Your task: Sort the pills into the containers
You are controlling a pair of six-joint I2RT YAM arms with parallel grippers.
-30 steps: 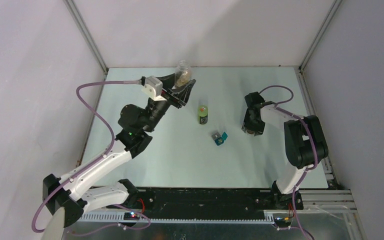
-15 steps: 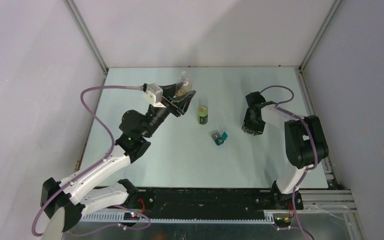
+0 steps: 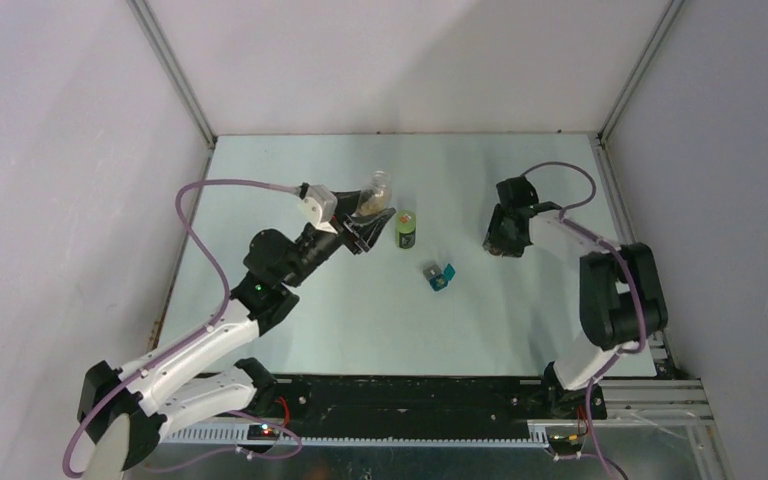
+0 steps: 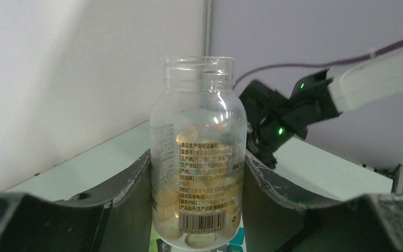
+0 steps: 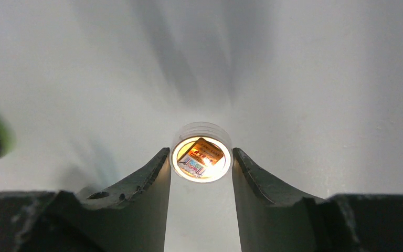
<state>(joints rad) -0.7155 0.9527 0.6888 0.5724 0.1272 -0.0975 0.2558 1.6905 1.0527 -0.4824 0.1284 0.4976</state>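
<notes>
2 containers to fill, and no pill seen outside the stock bottle so far. Held in the left gripper [image 4: 198,157]: clear plastic open-mouthed bottle [image 4: 198,121] of yellowish pills, jaws clamped on its sides, raised off the pale table [image 3: 380,320] and tipped toward the right.

Just right of it, standing alone on the table: small dark cylindrical bottle with lime-green top [image 3: 405,230]. Cannot tell whether open or capped.

Farther right, under the right gripper [image 5: 200,157]: small round screw lid with an orange printed top [image 5: 201,152], held between the jaws, just lifted off the table. Fingers close against its rim on both sides, squeezing it. Hidden beneath that gripper in the top view.

Nearer than the green-topped bottle and slightly right: small teal-and-grey object [image 3: 439,276], possibly a cap, too small to tell.

Judged early in the task: no loose pills on the table, nothing visibly poured, neither container shown to hold sorted pills. Left to do, by this reading: get pills out of the clear bottle and divide them between the 2 containers.
</notes>
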